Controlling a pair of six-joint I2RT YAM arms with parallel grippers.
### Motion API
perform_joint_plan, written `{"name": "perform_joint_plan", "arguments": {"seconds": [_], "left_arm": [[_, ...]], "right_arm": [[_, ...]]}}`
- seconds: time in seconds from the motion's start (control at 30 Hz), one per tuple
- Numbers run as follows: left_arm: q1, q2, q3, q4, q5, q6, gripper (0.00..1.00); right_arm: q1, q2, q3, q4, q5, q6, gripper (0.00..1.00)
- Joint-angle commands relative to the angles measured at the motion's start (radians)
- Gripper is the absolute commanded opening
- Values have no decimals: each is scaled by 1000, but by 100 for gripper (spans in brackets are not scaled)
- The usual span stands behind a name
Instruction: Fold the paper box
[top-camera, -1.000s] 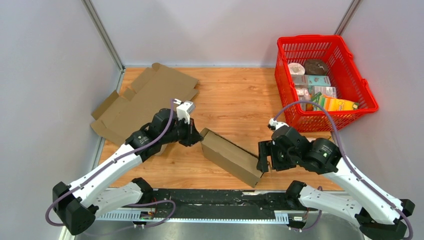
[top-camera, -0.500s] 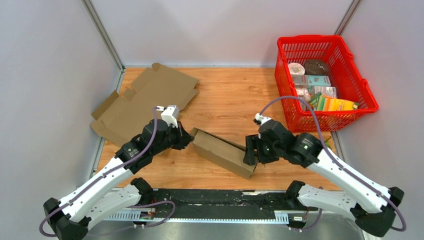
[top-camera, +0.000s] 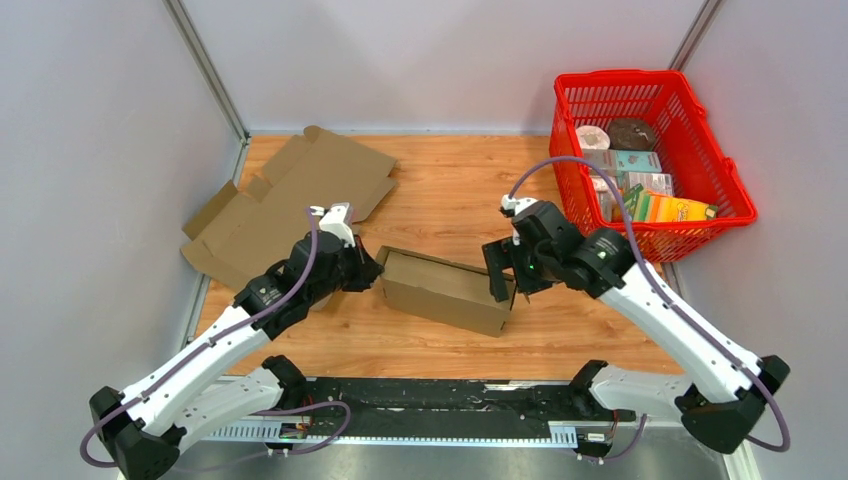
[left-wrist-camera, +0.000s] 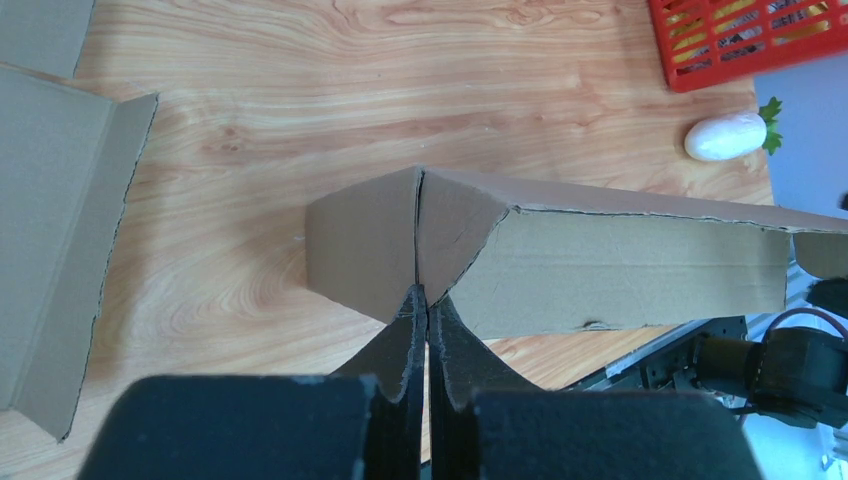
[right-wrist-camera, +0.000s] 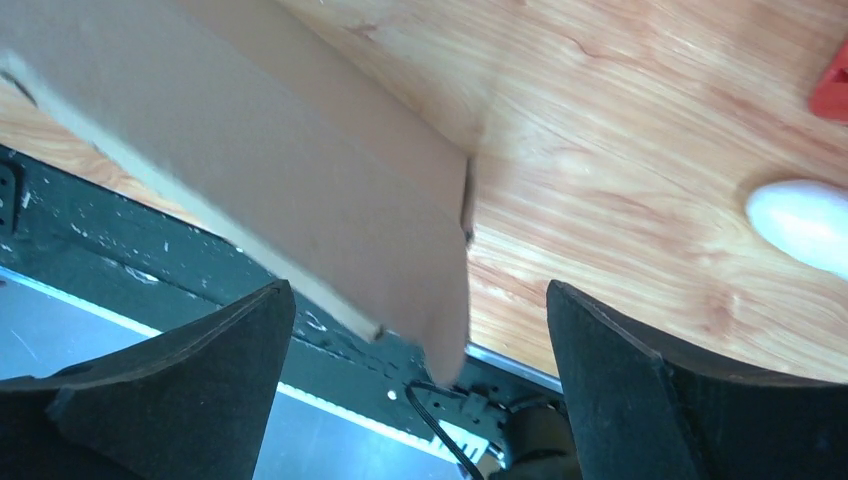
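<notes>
The brown paper box (top-camera: 445, 288) is held up above the wooden table, long and low, its top open. My left gripper (top-camera: 372, 272) is shut on the box's left end. In the left wrist view the fingertips (left-wrist-camera: 410, 310) pinch the cardboard edge at the corner of the box (left-wrist-camera: 600, 260). My right gripper (top-camera: 503, 275) is open at the box's right end. In the right wrist view the corner of the box (right-wrist-camera: 250, 180) hangs between the wide-apart jaws (right-wrist-camera: 418, 290) and touches neither finger.
A flat unfolded cardboard sheet (top-camera: 290, 195) lies at the back left. A red basket (top-camera: 600, 230) of groceries stands at the back right. A small white toy vegetable (left-wrist-camera: 728, 137) lies on the table near the basket. The black rail (top-camera: 430, 395) runs along the front edge.
The box has swung from a diagonal to nearly level and moved back from the front edge. Both arms moved with it, the right gripper going left and farther from the front edge.
</notes>
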Motion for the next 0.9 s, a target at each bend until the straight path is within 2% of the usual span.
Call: {"name": "perform_joint_plan", "arguments": {"seconds": [0.0,0.27,0.3,0.5,0.6,0.67,0.7,0.87], "left_arm": [[-6,28,23,-87,-10,-5,0],[-6,31,21,-89,-4,-2,0],[-6,31,26,-90,-4,0,0],[-6,28,26,-95,2,4,0],[-6,31,27,-95,2,9,0],[-8,28,27,-90,5,7,0],[-6,30,27,-92,5,7,0],[-6,28,27,-89,16,1,0]], "right_arm": [[-6,-97,37,-173,46,-63,99],[-8,-150,-35,-69,76,-67,81],[-8,-143,-39,-47,48,-60,73],[-8,-136,-72,6,3,-28,48],[-8,-125,-50,10,-18,-5,32],[-8,-114,-23,10,-67,13,26],[-7,-105,-10,10,-82,42,18],[-20,-87,46,26,-194,134,3]]}}
